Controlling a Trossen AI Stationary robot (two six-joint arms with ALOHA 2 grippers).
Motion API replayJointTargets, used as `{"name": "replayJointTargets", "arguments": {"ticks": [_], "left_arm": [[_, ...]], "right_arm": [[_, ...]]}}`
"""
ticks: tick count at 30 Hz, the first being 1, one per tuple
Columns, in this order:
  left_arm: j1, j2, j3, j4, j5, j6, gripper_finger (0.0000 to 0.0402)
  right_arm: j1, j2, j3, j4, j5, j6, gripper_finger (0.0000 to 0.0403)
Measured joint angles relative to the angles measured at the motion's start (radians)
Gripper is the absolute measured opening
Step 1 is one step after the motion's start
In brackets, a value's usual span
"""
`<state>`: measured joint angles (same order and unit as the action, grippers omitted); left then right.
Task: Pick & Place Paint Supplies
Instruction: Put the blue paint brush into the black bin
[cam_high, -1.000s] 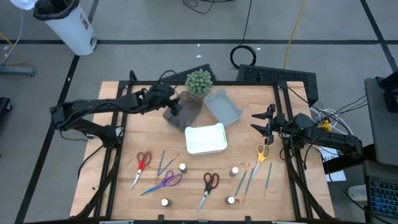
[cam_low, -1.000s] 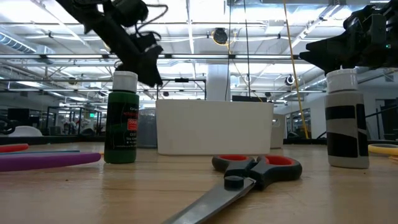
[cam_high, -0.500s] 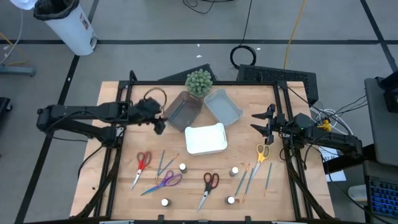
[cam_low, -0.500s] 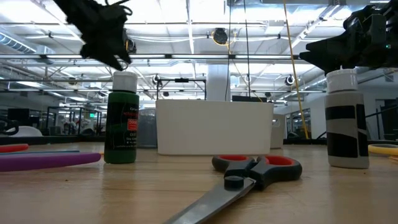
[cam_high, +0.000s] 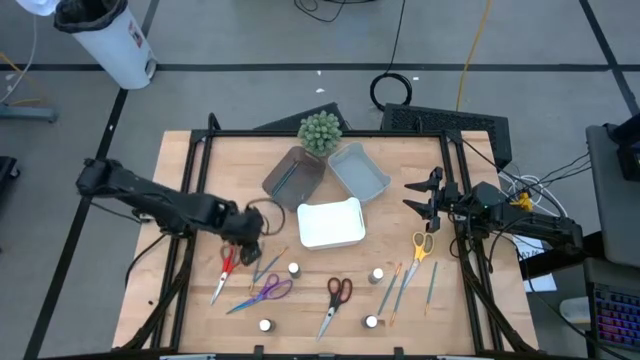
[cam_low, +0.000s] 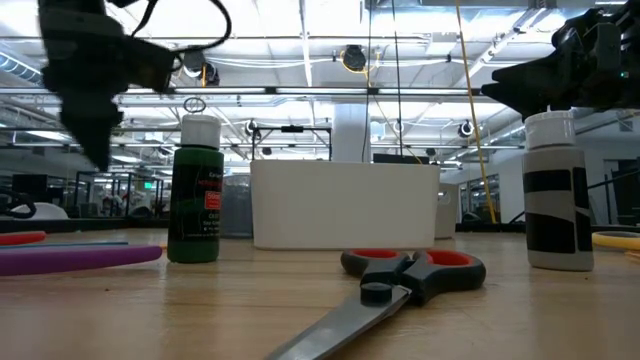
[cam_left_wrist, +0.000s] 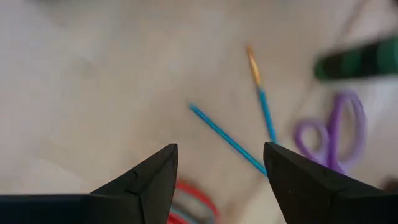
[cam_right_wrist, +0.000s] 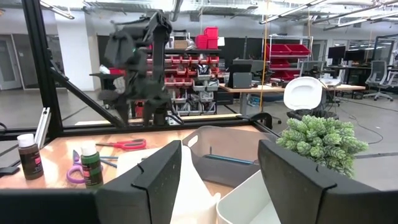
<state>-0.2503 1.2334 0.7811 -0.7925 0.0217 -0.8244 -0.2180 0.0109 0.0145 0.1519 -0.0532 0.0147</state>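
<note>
Blue brushes (cam_left_wrist: 230, 140) below left claw (cam_high: 250, 233), fingers wide, empty; right claw (cam_high: 418, 195) wide, parked at table edge.

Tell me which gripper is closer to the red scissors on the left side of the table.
Left. The left gripper hovers open just above the red scissors, while the right gripper waits open across the table by its right edge.

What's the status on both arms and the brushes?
Left gripper open, empty, above blue brushes near red scissors. Right gripper open, parked at right edge. One brush in brown tray. Nothing blocking.
</note>
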Motion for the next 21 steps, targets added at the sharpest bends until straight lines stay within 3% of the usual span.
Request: {"name": "replayJointTargets", "arguments": {"ticks": [5,8,17,21], "left_arm": [[-0.059,0.120,-0.001,0.034,0.146,-0.023,0.0246],[-0.073,0.184,-0.002,0.072,0.179,-0.025,0.0246],[-0.026,0.250,-0.002,0.236,-0.044,0.148,0.0246],[-0.012,0.250,-0.002,0.319,-0.080,0.168,0.0246]], "right_arm": [[0.000,0.000,0.000,0.000,0.000,0.000,0.0206],[0.000,0.000,0.000,0.000,0.000,0.000,0.0204],[0.000,0.000,0.000,0.000,0.000,0.000,0.0207],[0.000,0.000,0.000,0.000,0.000,0.000,0.0206]]}}
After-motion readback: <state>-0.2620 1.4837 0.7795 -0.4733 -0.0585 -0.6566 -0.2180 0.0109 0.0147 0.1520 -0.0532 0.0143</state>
